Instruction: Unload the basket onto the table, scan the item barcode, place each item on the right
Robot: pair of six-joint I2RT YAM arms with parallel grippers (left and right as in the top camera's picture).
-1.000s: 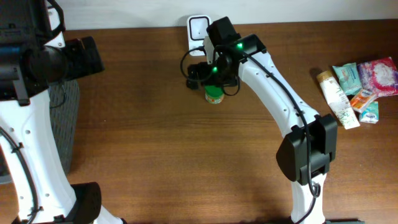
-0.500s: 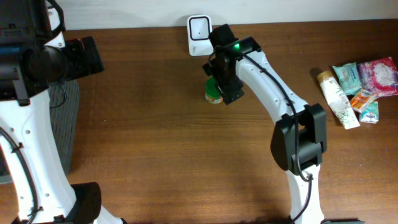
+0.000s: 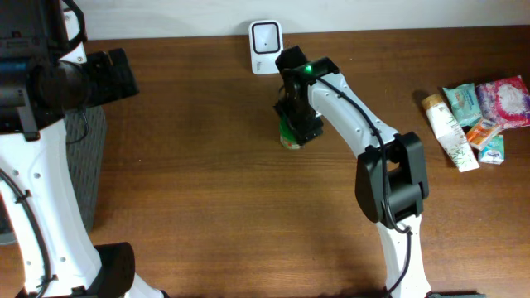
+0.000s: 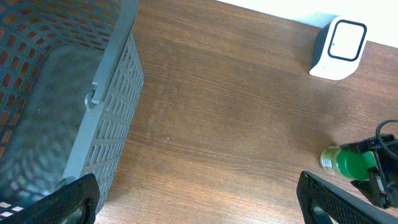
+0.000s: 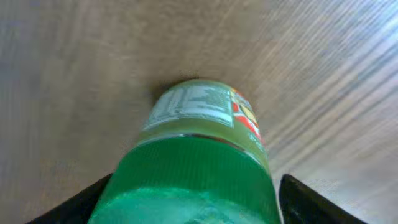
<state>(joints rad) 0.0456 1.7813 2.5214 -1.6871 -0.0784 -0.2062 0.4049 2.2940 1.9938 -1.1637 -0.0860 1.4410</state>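
Observation:
The item is a small jar with a green ribbed lid (image 5: 186, 180) and a printed label (image 5: 189, 109), standing on the wooden table (image 3: 207, 182) a little in front of the white barcode scanner (image 3: 265, 37). My right gripper (image 3: 296, 120) hangs straight over the jar (image 3: 290, 139), one black finger on each side of the lid. A narrow gap shows at the right finger (image 5: 311, 199). The right wrist view puts my right gripper (image 5: 193, 202) low around the lid. My left gripper (image 4: 199, 199) stays wide open at far left, with the jar (image 4: 348, 163) and scanner (image 4: 339, 46) off to its right.
A grey mesh basket (image 4: 106, 118) stands at the table's left edge, also visible from overhead as the basket (image 3: 87, 157). Several packaged items, among them a tube (image 3: 447, 128) and pouches (image 3: 497, 99), lie at the far right.
My right gripper turned away from the scanner side, settled over the jar and narrowed its jaws around the lid. The left arm stayed still.

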